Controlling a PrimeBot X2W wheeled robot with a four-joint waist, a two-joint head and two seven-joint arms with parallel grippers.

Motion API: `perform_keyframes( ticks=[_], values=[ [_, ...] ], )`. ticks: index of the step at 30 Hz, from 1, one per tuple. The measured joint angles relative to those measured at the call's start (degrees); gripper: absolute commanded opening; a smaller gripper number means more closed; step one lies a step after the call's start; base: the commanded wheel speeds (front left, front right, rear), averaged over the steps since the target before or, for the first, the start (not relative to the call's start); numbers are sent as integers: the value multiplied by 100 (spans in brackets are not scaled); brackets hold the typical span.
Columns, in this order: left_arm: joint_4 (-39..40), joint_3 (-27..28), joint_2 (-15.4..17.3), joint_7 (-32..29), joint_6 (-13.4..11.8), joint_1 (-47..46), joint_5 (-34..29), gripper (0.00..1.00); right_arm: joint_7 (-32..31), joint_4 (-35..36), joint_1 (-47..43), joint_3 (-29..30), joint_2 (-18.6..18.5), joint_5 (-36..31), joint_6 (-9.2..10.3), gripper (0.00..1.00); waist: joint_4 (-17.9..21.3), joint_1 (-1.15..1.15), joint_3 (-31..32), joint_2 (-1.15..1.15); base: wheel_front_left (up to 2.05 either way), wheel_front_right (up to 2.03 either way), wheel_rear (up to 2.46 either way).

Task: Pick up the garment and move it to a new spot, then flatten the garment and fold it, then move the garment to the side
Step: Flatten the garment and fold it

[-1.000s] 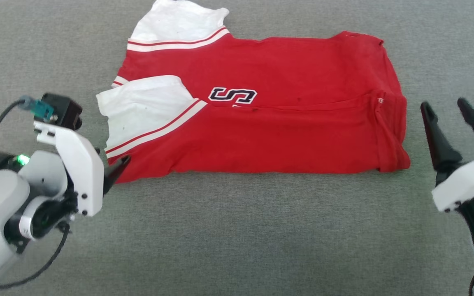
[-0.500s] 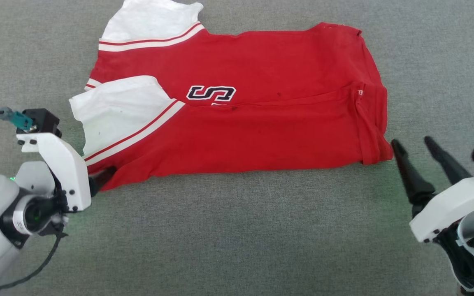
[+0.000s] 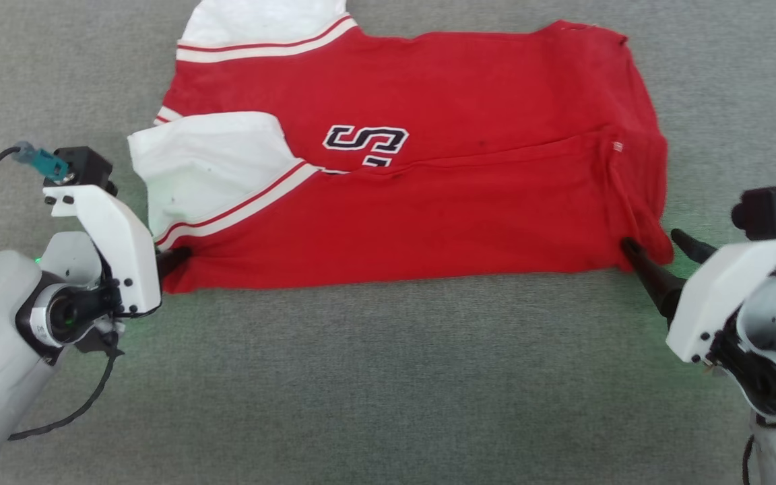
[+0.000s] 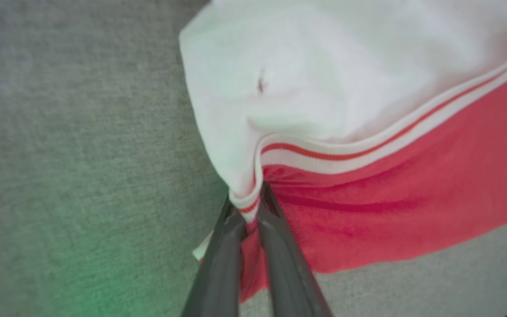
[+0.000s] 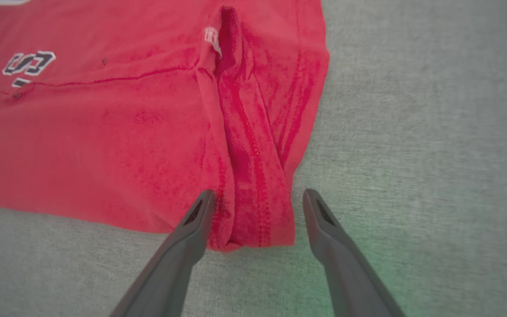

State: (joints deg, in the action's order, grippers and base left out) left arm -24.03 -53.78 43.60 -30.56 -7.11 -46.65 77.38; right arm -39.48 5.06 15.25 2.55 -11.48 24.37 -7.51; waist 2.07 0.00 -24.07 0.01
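Head view: a grey woven surface point(image 3: 388, 384) carries the bright red, white-sleeved garment point(image 3: 455, 209). Left pincer point(image 3: 182, 254) pinches its striped corner; right pincer point(image 3: 652, 240) gapes wide astride the other.

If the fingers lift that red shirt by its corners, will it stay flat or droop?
Probably droops: the garment bunches into folds where the left fingers pinch it. Likely light, lying thin and flat. Soft weave suggests it won't slip.
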Motion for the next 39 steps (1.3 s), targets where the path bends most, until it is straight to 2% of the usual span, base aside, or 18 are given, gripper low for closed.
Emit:
perform_keyframes(
  ticks=[7,9,10,15,21,27,35,39],
  values=[
    [-253,-51,-257,82,263,-186,-81,0,-759,-931,683,-192,-129,31,2,100,-194,0,-97,0,0,0,0],
    [-357,-58,-356,135,336,-225,-122,0,-1114,-1218,931,-403,-245,131,7,100,-256,0,-119,0,0,0,0],
    [-380,-56,-377,141,360,-233,-127,0,-1199,-1256,989,-503,-321,154,29,0,-278,0,-124,0,0,0,0],
    [-374,-69,-443,191,439,-264,-178,0,-1367,-1295,1075,-624,-501,430,18,0,-375,0,-114,0,0,0,0],
    [2,-99,-261,186,402,-219,-220,0,-1575,-1066,956,-592,-753,661,-4,0,-436,0,9,0,0,0,0],
    [888,-144,224,43,36,41,-235,0,-1995,-569,549,-422,-903,827,-4,0,-501,0,180,-1,0,0,0],
    [2479,-130,980,-15,-713,589,-201,0,-2739,257,-199,108,-962,998,-4,0,-601,0,365,0,0,0,0],
    [3082,-169,1217,20,-1062,944,-146,0,-3016,678,-560,391,-876,962,-4,0,-637,0,404,-1,0,0,0]
  ],
)
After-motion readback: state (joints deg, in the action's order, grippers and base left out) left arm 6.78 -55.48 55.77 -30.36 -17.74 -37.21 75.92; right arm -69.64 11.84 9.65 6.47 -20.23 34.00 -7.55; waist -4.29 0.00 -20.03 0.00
